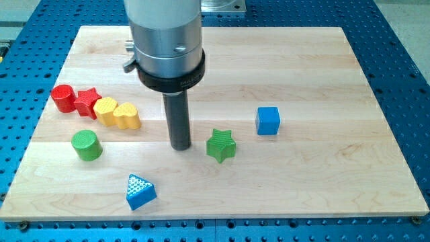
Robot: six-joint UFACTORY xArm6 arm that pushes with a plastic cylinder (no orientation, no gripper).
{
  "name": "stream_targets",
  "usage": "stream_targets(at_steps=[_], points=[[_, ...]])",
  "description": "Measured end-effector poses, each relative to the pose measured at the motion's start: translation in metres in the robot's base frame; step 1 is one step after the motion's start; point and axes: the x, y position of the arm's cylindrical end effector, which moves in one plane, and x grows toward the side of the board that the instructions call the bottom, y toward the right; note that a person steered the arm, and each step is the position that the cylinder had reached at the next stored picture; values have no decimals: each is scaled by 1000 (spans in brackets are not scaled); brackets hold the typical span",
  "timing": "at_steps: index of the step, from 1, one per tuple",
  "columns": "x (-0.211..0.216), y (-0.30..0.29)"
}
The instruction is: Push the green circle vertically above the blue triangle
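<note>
The green circle (87, 145) stands on the wooden board at the view's left. The blue triangle (140, 191) lies below and to the right of it, near the board's bottom edge. My tip (180, 146) rests on the board right of the green circle, well apart from it, and above and to the right of the blue triangle. The tip is just left of a green star (221, 145), not touching it as far as I can see.
A red circle (64, 98), a red star (87, 102), a yellow hexagon (105, 109) and a yellow heart (127, 115) sit in a row above the green circle. A blue cube (268, 120) stands at the right of centre. The board (322, 188) lies on a blue perforated table.
</note>
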Motion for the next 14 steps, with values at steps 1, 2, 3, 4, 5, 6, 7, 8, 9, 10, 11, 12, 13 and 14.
stream_targets(at_steps=[1,2,3,4,5,6,7,8,9,10,11,12,13,14], points=[[-2,-21],[-3,-25],[-3,-24],[-3,-22],[-3,-22],[-2,-22],[-2,-22],[8,-33],[19,-49],[19,-49],[19,-49],[50,-84],[65,-144],[55,-179]])
